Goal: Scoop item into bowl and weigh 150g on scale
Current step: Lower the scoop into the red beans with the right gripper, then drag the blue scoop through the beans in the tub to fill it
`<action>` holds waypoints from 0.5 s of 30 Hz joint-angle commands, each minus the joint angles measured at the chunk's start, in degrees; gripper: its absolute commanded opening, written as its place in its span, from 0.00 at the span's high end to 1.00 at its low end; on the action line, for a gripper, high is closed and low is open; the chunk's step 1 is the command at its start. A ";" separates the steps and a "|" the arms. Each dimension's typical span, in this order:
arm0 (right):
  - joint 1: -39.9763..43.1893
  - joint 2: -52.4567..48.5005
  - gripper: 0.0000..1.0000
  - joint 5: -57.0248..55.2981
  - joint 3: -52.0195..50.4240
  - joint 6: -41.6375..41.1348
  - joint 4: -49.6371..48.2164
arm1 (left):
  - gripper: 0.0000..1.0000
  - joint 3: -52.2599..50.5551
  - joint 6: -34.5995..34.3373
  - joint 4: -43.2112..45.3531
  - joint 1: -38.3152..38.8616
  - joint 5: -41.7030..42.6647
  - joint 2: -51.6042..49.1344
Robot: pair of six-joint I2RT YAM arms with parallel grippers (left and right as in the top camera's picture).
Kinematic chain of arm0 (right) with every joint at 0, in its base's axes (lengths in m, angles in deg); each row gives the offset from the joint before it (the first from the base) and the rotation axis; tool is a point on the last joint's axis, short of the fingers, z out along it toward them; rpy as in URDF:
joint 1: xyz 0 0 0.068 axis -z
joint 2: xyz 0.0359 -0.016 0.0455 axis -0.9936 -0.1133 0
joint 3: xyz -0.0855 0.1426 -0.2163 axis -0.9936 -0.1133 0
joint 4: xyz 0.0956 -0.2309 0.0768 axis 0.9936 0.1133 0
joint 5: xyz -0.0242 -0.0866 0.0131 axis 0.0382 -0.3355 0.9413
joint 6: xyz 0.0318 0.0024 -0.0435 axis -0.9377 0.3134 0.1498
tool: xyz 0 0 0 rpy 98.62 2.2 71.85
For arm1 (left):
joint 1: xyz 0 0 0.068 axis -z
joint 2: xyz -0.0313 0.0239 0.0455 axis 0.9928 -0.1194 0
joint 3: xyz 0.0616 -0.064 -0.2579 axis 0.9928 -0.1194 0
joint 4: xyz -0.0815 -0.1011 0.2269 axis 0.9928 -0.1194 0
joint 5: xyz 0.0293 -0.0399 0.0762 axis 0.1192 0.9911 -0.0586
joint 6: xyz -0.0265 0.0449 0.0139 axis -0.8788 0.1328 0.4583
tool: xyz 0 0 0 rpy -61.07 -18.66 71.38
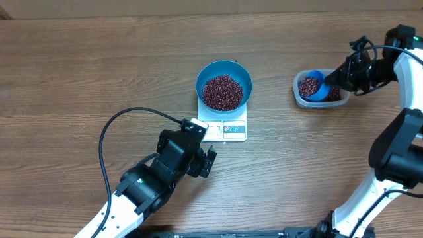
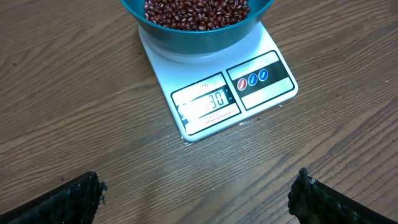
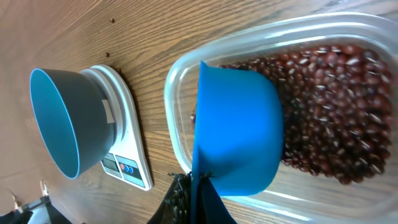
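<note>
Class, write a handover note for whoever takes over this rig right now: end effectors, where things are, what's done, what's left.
The left end effector is open and empty, hovering before the white square digital scale.
The right end effector is shut on the small blue plastic scoop, which is dipped in the clear rectangular plastic tub.
Done: the round bright blue bowl sits on the scale, partly filled with dark red-brown beans.
Left: glare hides part of the display; check it, then scoop until 150g.

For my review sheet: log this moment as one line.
bowl: beans inside, on scale | right jaws: shut on scoop, in tub | left jaws: open, empty, by scale
</note>
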 commanded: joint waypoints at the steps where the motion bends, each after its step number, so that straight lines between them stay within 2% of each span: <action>1: 2.23 0.11 0.96 1.75 0.83 1.16 0.24 | 0.00 -0.42 -1.01 -0.15 0.37 -0.98 -0.31; 10: 5.16 0.11 0.96 2.05 0.83 1.20 0.74 | 0.00 -0.42 -1.01 -0.15 0.35 -0.98 -0.31; 15: 6.25 0.11 0.96 5.95 0.85 2.71 1.73 | 0.01 -0.42 -1.01 -0.15 0.37 -0.98 -0.31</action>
